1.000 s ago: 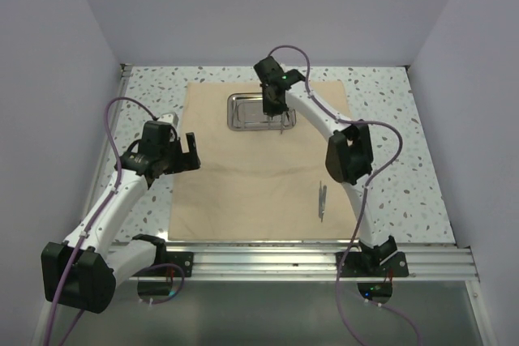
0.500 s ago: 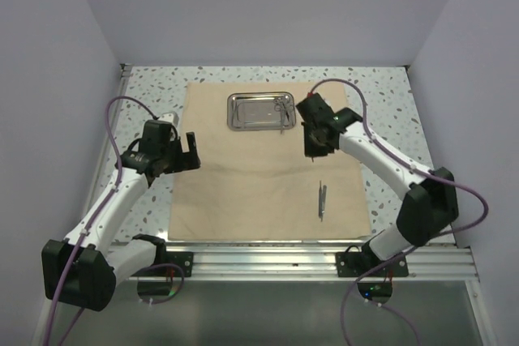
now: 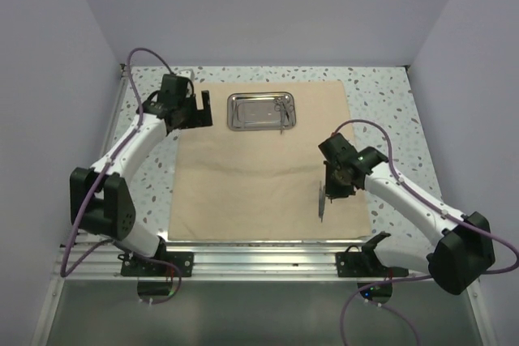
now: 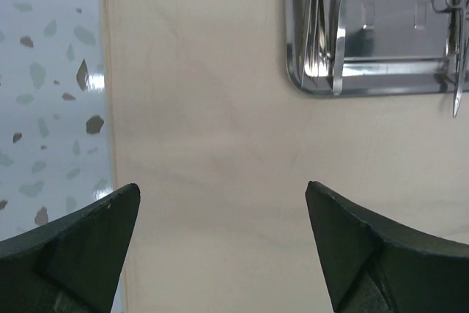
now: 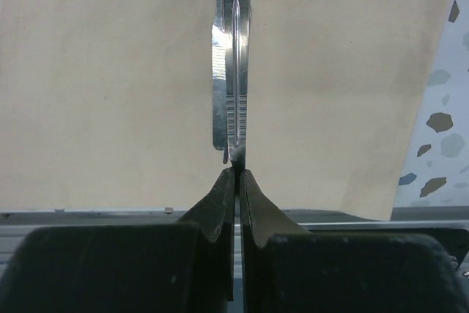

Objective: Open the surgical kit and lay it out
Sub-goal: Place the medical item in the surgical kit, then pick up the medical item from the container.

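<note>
One large beige cloth wrap [image 3: 243,176] is lying flat, with one shiny rectangular steel tray [image 3: 230,111] sitting at its far edge. I am clamping my right gripper [image 5: 237,174] on one slim silver instrument [image 5: 237,71], just beside a second silver instrument [image 5: 218,93]. My left gripper [image 4: 221,192] is hovering with its fingers apart.

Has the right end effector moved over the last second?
Yes. The right end effector swung from above the shiny rectangular steel tray toward the near edge of the beige cloth wrap, gripping a slim silver instrument.
</note>
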Robot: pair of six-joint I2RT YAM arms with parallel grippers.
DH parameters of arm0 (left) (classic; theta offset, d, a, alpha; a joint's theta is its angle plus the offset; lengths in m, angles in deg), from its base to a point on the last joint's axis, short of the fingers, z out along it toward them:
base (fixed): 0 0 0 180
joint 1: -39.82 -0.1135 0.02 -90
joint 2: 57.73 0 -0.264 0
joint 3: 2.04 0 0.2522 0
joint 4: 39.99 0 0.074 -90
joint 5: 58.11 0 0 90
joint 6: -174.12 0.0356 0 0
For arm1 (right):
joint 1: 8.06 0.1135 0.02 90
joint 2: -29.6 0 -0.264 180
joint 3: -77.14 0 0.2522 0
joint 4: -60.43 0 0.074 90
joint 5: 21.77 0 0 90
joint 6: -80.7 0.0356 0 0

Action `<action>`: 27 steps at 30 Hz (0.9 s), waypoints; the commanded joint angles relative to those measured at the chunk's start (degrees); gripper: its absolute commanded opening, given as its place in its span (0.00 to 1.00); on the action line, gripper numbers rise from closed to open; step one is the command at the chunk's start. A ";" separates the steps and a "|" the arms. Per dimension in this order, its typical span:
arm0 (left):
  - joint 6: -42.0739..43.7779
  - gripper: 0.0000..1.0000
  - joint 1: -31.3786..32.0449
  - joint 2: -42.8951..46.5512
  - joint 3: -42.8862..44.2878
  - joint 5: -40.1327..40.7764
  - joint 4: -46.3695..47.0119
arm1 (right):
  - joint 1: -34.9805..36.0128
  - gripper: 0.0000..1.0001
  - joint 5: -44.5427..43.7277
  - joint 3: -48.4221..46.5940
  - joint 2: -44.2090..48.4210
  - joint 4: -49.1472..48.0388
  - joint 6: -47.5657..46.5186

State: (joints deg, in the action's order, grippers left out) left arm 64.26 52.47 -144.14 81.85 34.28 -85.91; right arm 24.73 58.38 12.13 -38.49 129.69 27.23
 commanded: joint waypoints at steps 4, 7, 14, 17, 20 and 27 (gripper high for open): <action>2.72 1.00 1.85 -13.33 16.69 1.47 2.02 | 0.16 0.00 6.41 2.02 -0.37 -2.86 -0.32; 2.19 1.00 3.26 -18.87 22.41 1.74 1.23 | 0.16 0.01 8.17 3.08 -1.42 -3.03 -1.81; 1.40 1.00 8.36 -29.32 32.26 3.32 0.17 | 0.16 0.82 7.74 0.01 -1.87 0.30 -3.83; 1.23 1.00 10.47 -33.80 36.82 4.55 -0.88 | 0.16 0.82 7.03 -2.36 -1.34 2.32 -4.54; 0.70 1.00 11.96 -38.20 42.01 5.08 -2.11 | 0.16 0.81 6.42 -4.30 -0.81 4.08 -5.15; 0.70 1.00 12.76 -46.56 52.39 4.90 -4.22 | 0.16 0.81 5.45 -5.88 -0.81 6.72 -6.39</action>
State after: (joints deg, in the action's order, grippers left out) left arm 65.25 65.40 -188.86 129.89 38.15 -88.84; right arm 24.82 64.72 8.31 -40.06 133.45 22.49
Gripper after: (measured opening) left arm 0.996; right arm 0.811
